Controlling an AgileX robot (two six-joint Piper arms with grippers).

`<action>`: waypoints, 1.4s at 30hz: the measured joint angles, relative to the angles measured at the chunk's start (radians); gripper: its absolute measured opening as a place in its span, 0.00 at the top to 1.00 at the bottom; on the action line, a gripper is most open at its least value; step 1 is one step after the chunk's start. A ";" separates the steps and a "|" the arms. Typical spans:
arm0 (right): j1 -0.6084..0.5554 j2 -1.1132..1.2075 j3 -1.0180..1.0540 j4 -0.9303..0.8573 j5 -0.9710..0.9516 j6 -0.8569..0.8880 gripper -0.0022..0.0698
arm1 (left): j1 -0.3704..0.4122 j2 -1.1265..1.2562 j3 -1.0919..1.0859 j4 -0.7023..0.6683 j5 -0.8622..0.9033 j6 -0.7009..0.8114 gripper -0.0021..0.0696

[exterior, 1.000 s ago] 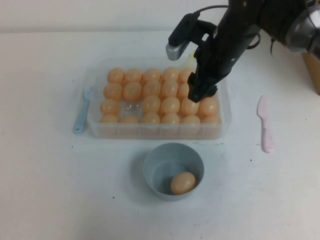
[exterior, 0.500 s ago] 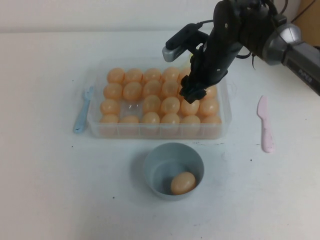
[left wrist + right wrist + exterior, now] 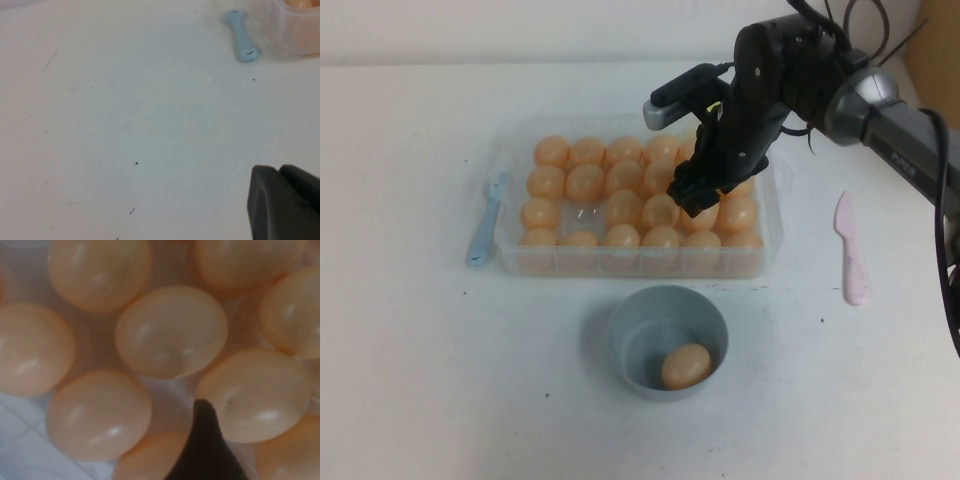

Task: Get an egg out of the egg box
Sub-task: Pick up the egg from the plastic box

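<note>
The clear plastic egg box [image 3: 504, 218] stands at the middle of the table, filled with rows of glossy peach-orange eggs [image 3: 623, 206]. My right gripper [image 3: 694, 196] is lowered into the box's right half, its tips down among the eggs. In the right wrist view one dark fingertip [image 3: 204, 436] sits in the gap beside an egg [image 3: 256, 394], with another egg [image 3: 171, 331] just ahead; the other finger is out of that view. The gripper holds nothing. My left gripper [image 3: 283, 200] is shut and empty over bare table, out of the high view.
A round blue-grey bowl [image 3: 622, 322] in front of the box holds one egg [image 3: 686, 365]. A blue fork [image 3: 485, 220] lies left of the box and shows in the left wrist view [image 3: 241, 35]. A pink knife [image 3: 850, 250] lies to the right.
My right gripper has moved down and a little left, from above the box's right end to among the eggs. The eggs and bowl have not moved.
</note>
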 joint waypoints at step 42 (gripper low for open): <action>0.000 0.055 -0.192 0.033 0.084 0.079 0.66 | 0.000 0.000 0.000 0.000 0.000 0.000 0.98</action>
